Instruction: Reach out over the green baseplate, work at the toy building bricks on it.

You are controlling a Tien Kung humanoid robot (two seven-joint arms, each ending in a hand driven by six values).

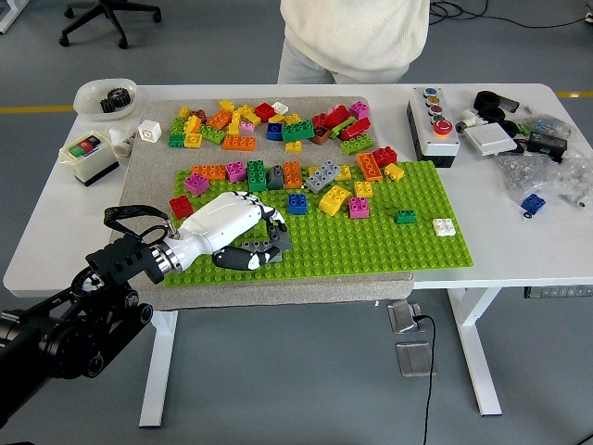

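Note:
The green baseplate [371, 243] lies on a grey mat in the middle of the table. Along its far edge stand several bricks: magenta [195, 183], orange [209, 171], green [256, 174], grey [275, 177], blue [296, 203], yellow [334, 198]. A small green brick [405, 217] and a white one [444, 226] sit to the right. My left hand [264, 243] rests low over the plate's left part, just in front of the grey and blue bricks. Its fingers [274, 225] are loosely bent towards the thumb [243, 257], and a dark grey brick shows between them.
Loose bricks [269, 123] are heaped on the mat behind the plate. A person in a cream top [357, 37] stands at the far side. A button box [432, 125] and clutter lie right; a switch box [88, 156] and a bowl [104, 95] are at left.

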